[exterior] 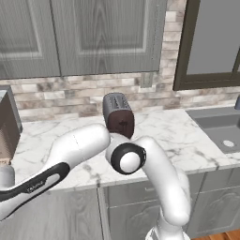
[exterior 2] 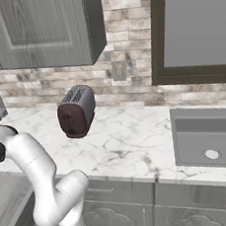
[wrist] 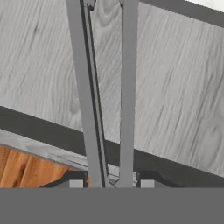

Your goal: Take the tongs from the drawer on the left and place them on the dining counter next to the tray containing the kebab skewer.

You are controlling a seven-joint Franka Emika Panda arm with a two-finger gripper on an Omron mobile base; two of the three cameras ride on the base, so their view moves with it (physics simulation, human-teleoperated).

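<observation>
The hand view looks down along slim grey tongs [wrist: 89,87], whose two narrow arms run side by side up the picture. My gripper [wrist: 111,183] is shut on the tongs at their near end, one dark fingertip on each side. Beneath them lies the open drawer [wrist: 175,87] with its grey wood-grain bottom and a dark front wall. In the left base view my arm reaches low to the left over the drawer [exterior: 61,215], and the drawer [exterior 2: 8,201] lies at the lower left of the right base view. The dining counter, the tray and the kebab skewer are out of view.
A dark red and grey toaster [exterior: 118,115] [exterior 2: 76,110] stands on the marble worktop [exterior: 187,140] against the brick wall. A sink [exterior 2: 207,136] lies to the right. Grey upper cabinets [exterior: 93,33] hang above. Wooden floor [wrist: 26,168] lies in front of the drawer.
</observation>
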